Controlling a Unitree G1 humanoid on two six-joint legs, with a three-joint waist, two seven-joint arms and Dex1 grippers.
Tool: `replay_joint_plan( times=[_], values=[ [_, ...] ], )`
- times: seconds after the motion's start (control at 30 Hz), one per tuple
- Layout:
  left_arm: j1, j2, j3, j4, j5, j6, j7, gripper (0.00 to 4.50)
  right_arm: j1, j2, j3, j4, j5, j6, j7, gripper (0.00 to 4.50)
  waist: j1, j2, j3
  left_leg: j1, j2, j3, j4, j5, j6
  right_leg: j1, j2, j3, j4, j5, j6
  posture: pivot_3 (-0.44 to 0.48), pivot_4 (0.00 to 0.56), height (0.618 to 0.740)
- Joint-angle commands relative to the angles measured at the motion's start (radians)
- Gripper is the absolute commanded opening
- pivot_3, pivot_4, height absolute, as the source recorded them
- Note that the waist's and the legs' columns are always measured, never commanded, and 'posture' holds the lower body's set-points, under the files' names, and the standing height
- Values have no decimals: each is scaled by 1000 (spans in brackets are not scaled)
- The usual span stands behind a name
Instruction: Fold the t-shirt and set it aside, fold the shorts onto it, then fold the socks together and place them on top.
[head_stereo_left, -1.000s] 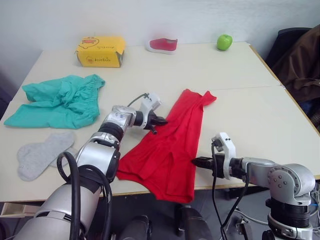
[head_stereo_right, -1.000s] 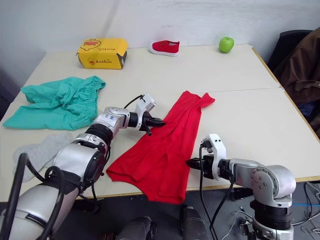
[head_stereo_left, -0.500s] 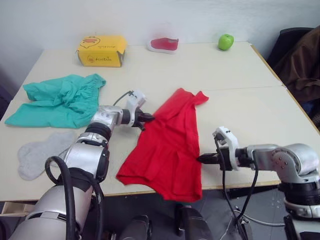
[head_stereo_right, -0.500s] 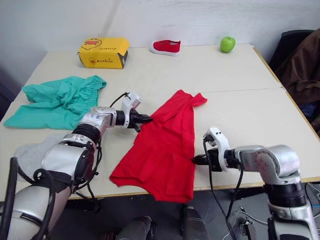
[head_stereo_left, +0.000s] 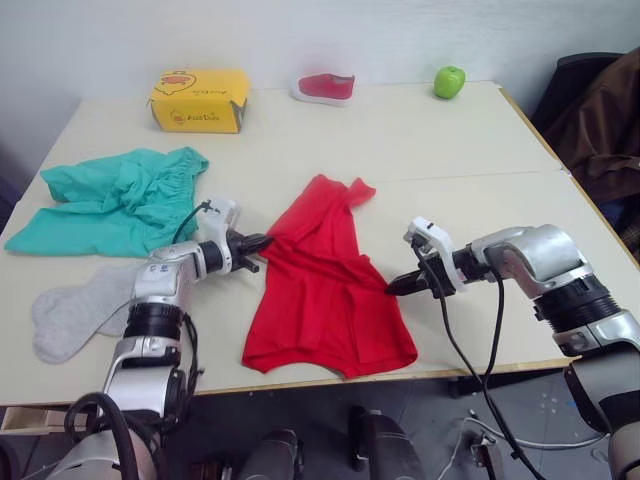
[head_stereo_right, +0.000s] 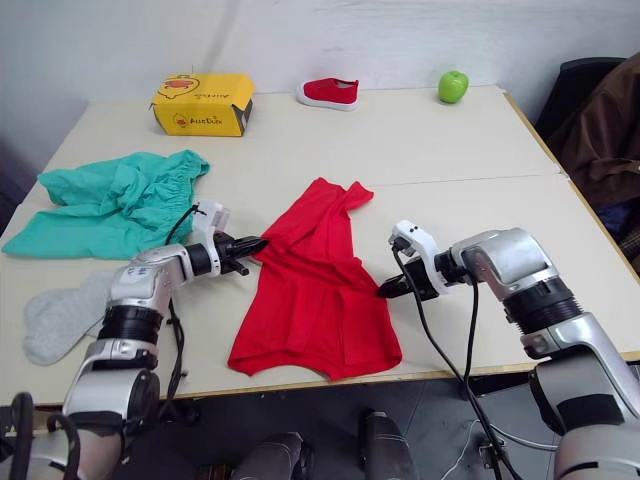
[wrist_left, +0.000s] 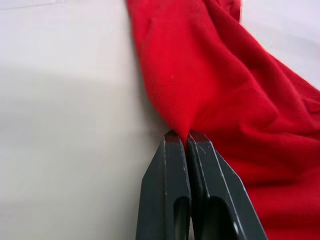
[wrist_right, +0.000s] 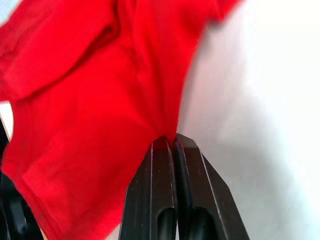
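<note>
The red t-shirt (head_stereo_left: 322, 280) lies spread on the table's near middle, its hem at the front edge. My left gripper (head_stereo_left: 257, 241) is shut on the shirt's left edge, fabric pinched between its fingertips (wrist_left: 186, 140). On the opposite edge my right gripper (head_stereo_left: 393, 287) is shut on the cloth, its tips (wrist_right: 171, 141) closed over a fold. Teal-green shorts (head_stereo_left: 115, 200) lie crumpled at the left. The grey socks (head_stereo_left: 70, 312) rest near the front left edge.
At the back of the table (head_stereo_left: 480, 150) stand a yellow box (head_stereo_left: 198, 100), a small red-and-white shoe (head_stereo_left: 325, 88) and a green apple (head_stereo_left: 449, 81). A brown jacket (head_stereo_left: 610, 120) hangs on a chair at the right.
Both grippers pulled the t-shirt leftward and apart, spreading it wider; the left arm drew back to the left and the right gripper rose further onto the table.
</note>
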Motion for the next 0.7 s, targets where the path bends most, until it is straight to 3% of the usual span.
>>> replay_joint_plan(
  times=[0.03,0.13,0.37,0.4,0.47,0.6,0.7],
  values=[
    [67,-9,13,-184,-24,41,84,0,-16,-3,5,26,-43,-35,50,21,6,0,0,0,0,0,0,0,0,0,0,0,0,0,0,0,150,740],
    [84,-42,-3,-204,-47,45,105,0,-4,2,-3,20,-56,-41,69,21,11,0,0,0,0,0,0,0,0,0,0,0,0,0,0,0,150,740],
    [-65,-27,-71,60,-13,-54,63,0,51,8,-55,-28,-45,-15,56,21,12,0,0,0,0,-2,2,0,-1,3,0,-3,-1,0,0,0,150,740],
    [-78,-16,-77,93,-15,-61,43,220,63,10,-71,-37,-47,-12,37,3,11,0,0,1,0,-2,2,0,-1,2,0,-4,-1,0,0,0,150,740],
    [-94,5,-94,128,-22,-71,-8,575,82,17,-101,-53,-47,0,6,445,7,0,0,1,0,-2,1,0,-1,2,0,-4,-1,0,0,0,150,740],
    [-85,70,-155,110,-6,-93,-108,1720,121,12,-185,-129,0,55,-19,1556,6,0,0,1,0,-2,1,0,-1,2,0,-4,-1,0,0,0,150,740],
    [-33,213,-240,27,50,-166,-251,2600,156,-54,-251,-247,46,128,-22,2530,7,1,1,0,0,-2,1,0,-1,2,0,-4,-1,0,0,0,150,740]
  ],
)
